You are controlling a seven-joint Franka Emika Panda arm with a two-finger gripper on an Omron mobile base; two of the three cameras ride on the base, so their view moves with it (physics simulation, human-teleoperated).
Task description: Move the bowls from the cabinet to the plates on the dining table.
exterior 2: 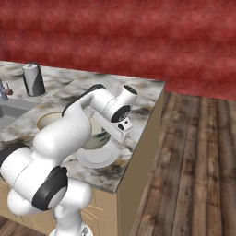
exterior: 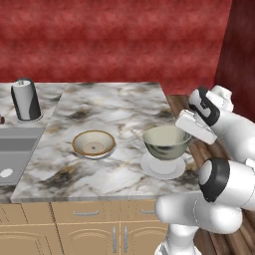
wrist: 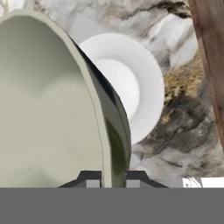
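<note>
Holding the grey-green bowl (exterior: 166, 142) by its rim, just above a pale round plate (exterior: 162, 167) near the dining table (exterior: 114, 107) edge.
Left base view: tan bowl (exterior: 93, 143) beside that plate, on the marble; upright cylinder (exterior: 25, 99) far off, bare veined marble between. Right base view: arm hides most of the bowl; plate (exterior 2: 97, 156) close to the table's edge. Hand view: gripper (wrist: 112, 179) fingers pinch the bowl's (wrist: 52, 100) thin wall; glossy plate (wrist: 131, 83) behind.

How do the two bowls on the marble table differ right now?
The deep grey-green bowl hangs above its white plate, pinched at the rim by the gripper. The shallower tan speckled bowl rests on the marble, untouched. Both are round with pale insides.
</note>
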